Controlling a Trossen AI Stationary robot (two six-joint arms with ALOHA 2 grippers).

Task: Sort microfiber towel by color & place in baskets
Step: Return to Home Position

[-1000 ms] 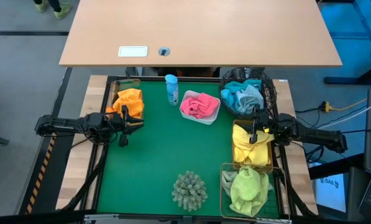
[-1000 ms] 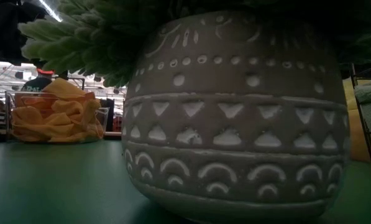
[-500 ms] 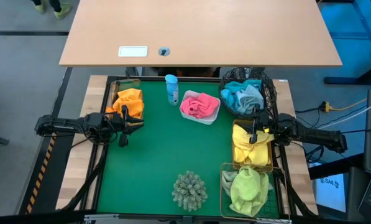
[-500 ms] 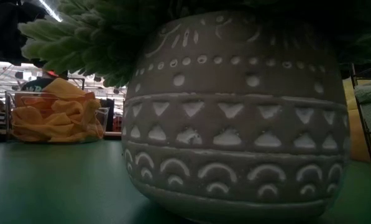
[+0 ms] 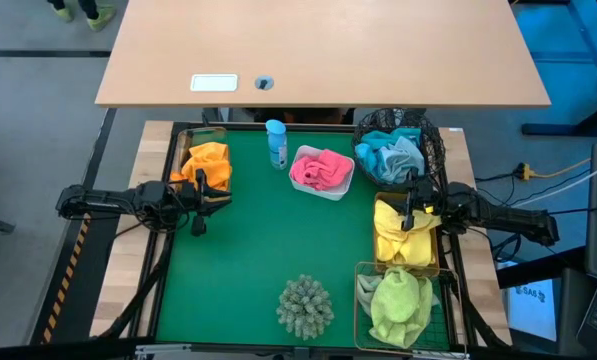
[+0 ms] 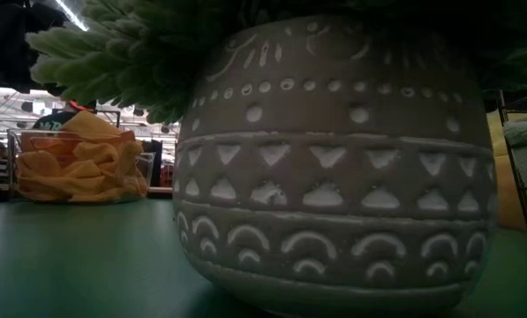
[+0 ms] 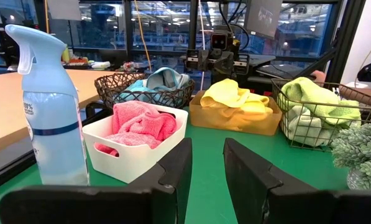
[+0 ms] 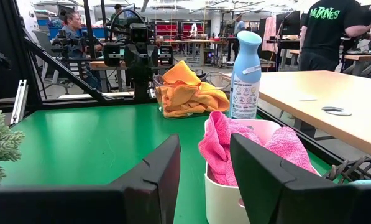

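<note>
Green mat [image 5: 268, 250] covered the table. Left gripper [image 7: 207, 152] sat mid-left in the high view, right gripper [image 8: 205, 146] mid-right. Both had flat dark fingers parted narrowly, holding nothing.

Fuzzy towels lay crumpled by colour:
- orange towels [image 5: 208, 160] in clear tub [image 5: 193, 133], upper left
- pink towels [image 5: 321, 170] in white tub [image 5: 328, 195], upper centre
- teal towels [image 5: 388, 150] in round black mesh basket [image 5: 433, 145], upper right
- yellow towels [image 5: 405, 232] in gold bin [image 5: 380, 262], right edge
- pale green towels [image 5: 398, 300] in wire basket [image 5: 361, 318], lower right

Bottle [image 5: 276, 143] just beside tub [image 5: 341, 193] of towels [image 5: 318, 168]
</note>
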